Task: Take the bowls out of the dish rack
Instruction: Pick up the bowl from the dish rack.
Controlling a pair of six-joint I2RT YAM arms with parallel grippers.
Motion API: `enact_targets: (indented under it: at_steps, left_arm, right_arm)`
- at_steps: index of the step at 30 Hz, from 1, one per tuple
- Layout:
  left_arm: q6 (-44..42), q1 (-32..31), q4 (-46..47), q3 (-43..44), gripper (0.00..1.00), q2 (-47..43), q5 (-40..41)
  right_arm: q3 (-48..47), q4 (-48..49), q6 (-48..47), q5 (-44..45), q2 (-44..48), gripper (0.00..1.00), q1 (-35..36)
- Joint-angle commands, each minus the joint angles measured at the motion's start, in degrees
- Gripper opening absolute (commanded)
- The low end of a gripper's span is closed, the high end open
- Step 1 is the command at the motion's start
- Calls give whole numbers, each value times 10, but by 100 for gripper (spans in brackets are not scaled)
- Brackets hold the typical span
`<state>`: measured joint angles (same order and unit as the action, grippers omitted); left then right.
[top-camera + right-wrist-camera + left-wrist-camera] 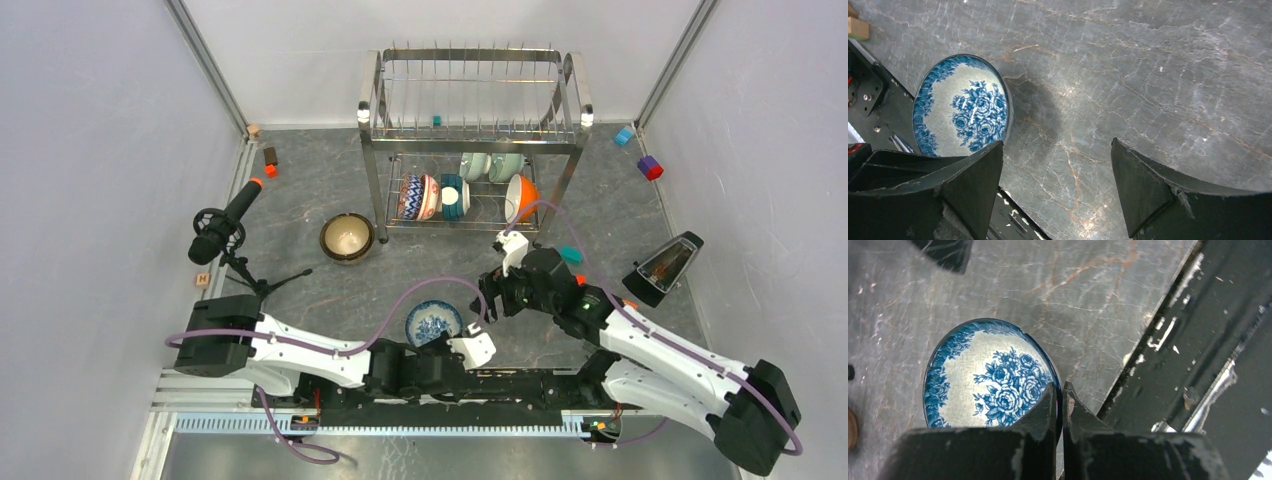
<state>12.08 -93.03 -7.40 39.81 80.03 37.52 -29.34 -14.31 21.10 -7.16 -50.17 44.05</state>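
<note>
Left gripper [1059,395]: fingers pressed together at the right rim of the blue-and-white bowl [988,385]. Whether the rim is pinched cannot be told. The table's black near edge [1168,355] is seen just right of it.
Right gripper [1057,142]: jaws held wide apart over bare tabletop.
Mid frame, open grey surface is left.
Brown bowl [347,237] is set left of the dish rack [373,180]. Five bowls [418,196] are seen on its lower tier, top centre.
Wooden tile [203,280], left: a mark like an H, barely legible.
</note>
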Motion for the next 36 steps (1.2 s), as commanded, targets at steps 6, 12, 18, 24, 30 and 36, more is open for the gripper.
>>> enact_targets:
  at_steps: [6,12,18,24,30,36]
  left_arm:
    - [-97,-11,38,11,2,27,-64]
    - [-74,-11,40,11,2,30,-61]
    - [-67,-12,44,9,2,21,-58]
    - [-61,-16,45,11,10,17,-54]
    - [-45,-20,45,8,41,22,-53]
    - [-23,-28,38,4,63,6,-41]
  right_arm:
    - [-47,14,-4,28,-88,81,73]
    - [-39,35,11,52,-135,76,109]
    - [-42,55,19,43,-177,64,127]
    - [-47,60,22,47,-201,53,133]
    - [-43,73,32,44,-211,42,134]
    - [-38,77,39,49,-208,26,134]
